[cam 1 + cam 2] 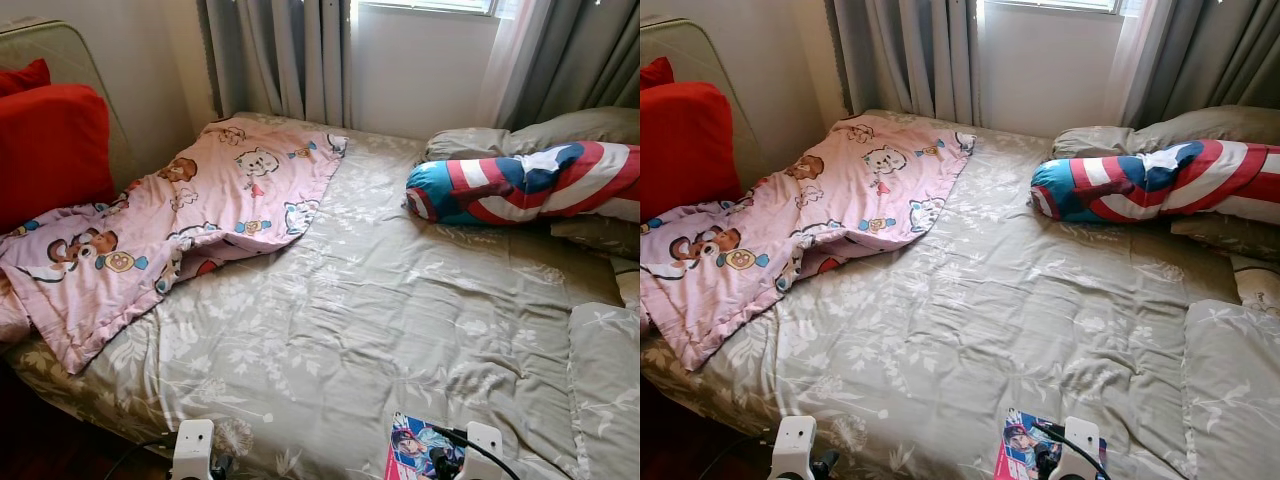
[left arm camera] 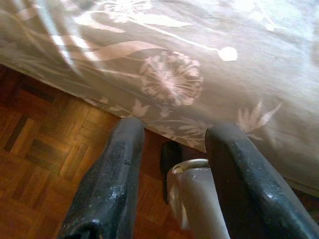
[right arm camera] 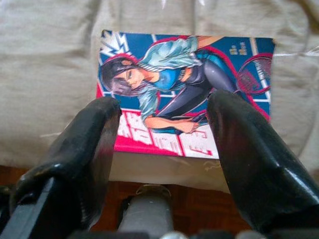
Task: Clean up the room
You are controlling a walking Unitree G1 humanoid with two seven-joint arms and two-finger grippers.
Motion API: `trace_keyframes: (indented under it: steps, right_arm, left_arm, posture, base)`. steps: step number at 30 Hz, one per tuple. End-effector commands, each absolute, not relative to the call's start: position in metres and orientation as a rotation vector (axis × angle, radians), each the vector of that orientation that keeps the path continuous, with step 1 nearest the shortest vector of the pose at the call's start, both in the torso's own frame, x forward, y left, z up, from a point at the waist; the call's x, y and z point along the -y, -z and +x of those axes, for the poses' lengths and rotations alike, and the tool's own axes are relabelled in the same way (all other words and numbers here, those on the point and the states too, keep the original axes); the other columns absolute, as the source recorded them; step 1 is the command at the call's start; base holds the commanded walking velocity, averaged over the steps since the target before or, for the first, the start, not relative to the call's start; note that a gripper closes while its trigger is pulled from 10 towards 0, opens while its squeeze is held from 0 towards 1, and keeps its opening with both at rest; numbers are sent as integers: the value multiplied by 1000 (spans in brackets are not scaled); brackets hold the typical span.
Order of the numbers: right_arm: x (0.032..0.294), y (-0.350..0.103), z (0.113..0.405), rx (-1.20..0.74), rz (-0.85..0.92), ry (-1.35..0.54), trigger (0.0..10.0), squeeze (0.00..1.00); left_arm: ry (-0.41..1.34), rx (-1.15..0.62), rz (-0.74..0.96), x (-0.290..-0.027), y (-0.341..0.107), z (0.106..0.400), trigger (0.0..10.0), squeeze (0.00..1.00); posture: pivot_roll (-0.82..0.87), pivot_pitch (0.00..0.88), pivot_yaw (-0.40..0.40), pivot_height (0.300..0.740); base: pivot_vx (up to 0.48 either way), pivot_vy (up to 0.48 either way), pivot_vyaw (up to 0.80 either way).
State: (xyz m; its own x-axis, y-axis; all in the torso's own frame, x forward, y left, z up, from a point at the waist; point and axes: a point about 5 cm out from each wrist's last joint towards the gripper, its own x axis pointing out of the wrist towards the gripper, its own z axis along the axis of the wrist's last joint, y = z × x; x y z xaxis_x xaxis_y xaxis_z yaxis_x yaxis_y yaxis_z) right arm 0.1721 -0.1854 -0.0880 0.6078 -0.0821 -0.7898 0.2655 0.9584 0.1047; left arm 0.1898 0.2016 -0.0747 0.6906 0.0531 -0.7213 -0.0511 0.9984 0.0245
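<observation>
Glossy blue-and-pink comic book [image 3: 185, 94] on bed edge; I'd lower the right gripper [image 3: 164, 129], fingers spread empty, squarely astride it.

A wide bed covered by a grey-green quilt with pale floral print [image 1: 380, 320] stands below a window hung with grey pleated curtains [image 1: 285, 60]. At the head end lies a cylindrical bolster in red, white and blue rings with a white star [image 1: 530, 185], resting against grey-green pillows [image 1: 580, 128]. A second floral pillow [image 1: 605, 370] sits at the bed's right edge. Against the left wall leans a pale padded headboard panel [image 1: 70, 55], with large red cushions [image 1: 50, 150] in front of it. Beneath the bed's edge shows a brown parquet wood floor [image 2: 45, 149].
</observation>
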Motion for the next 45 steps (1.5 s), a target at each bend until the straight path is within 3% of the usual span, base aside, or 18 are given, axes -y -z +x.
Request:
trace_keyframes:
  steps: [1,45]
  right_arm:
    - [181,88,173,-902,230,188,10000,0]
    - [175,90,170,-914,268,178,10000,0]
  left_arm:
    - [-71,-837,7,-205,78,184,10000,0]
    - [-70,-834,8,-208,76,185,10000,0]
  posture:
    - [34,0,-19,740]
    - [36,0,-8,740]
  base:
    - [0,368,0]
    - [0,362,0]
